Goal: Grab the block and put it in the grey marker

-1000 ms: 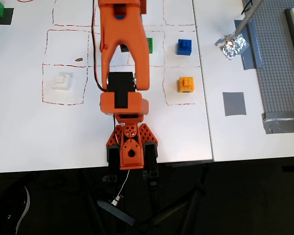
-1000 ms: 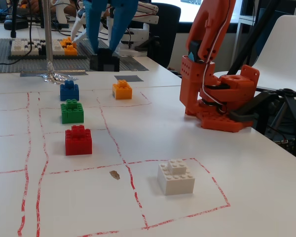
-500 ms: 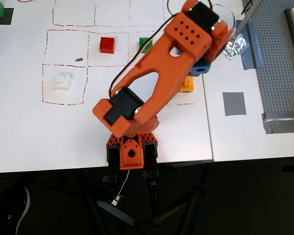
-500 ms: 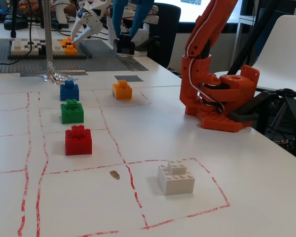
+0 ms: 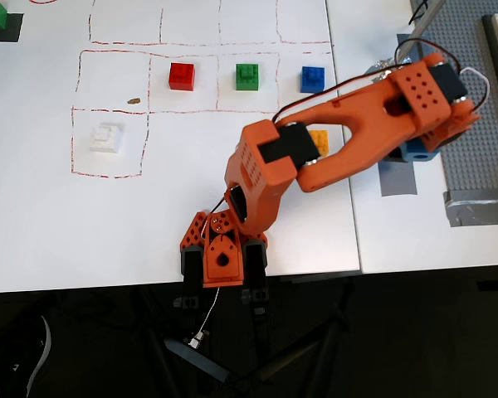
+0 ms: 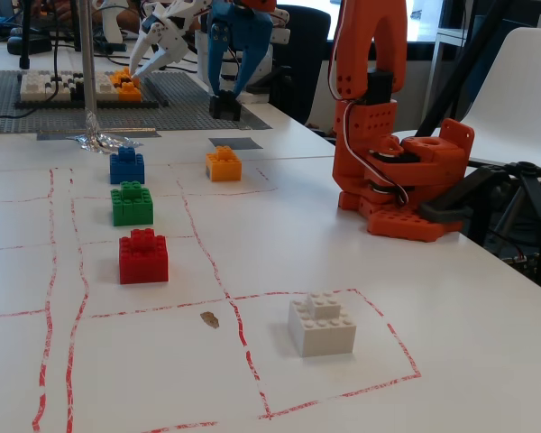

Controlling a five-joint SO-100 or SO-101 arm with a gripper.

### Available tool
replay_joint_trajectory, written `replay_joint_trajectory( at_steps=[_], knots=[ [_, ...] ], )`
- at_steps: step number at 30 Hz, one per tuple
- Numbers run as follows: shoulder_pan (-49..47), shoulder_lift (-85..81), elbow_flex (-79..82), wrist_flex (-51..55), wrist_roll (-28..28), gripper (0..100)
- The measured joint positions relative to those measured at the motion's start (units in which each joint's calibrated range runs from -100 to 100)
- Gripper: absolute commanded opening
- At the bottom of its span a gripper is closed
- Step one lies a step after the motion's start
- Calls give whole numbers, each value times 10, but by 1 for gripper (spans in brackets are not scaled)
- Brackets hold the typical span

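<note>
In the fixed view the block (image 6: pixel 224 106), small and black, hangs between the blue fingers of my gripper (image 6: pixel 224 103), which is shut on it. It is held just above the table at the far side, over or slightly behind the grey marker (image 6: pixel 234 142); I cannot tell which. In the overhead view the orange wrist (image 5: pixel 423 91) lies over the top of the grey marker (image 5: pixel 396 181). There the block is hidden under the arm and only a blue gripper part shows at the marker's upper edge.
Blue (image 6: pixel 126 166), green (image 6: pixel 132 204) and red (image 6: pixel 143 256) bricks stand in a row inside red grid lines. An orange brick (image 6: pixel 223 164) sits near the marker, a white one (image 6: pixel 322 323) in front. Crumpled foil (image 6: pixel 104 140) and a studded grey baseplate (image 5: pixel 473 108) lie beyond.
The arm has swung to the right in the overhead view, from over the brick grid to over the grey marker. It carried the black block along and lowered it.
</note>
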Motion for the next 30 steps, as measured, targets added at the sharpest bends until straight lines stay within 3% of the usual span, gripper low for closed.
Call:
replay_joint_trajectory(
  at_steps=[8,23,30],
  knots=[
    [65,66,-16,-79,39,0],
    [68,85,27,-81,43,3],
    [69,83,47,-113,22,26]
  ],
)
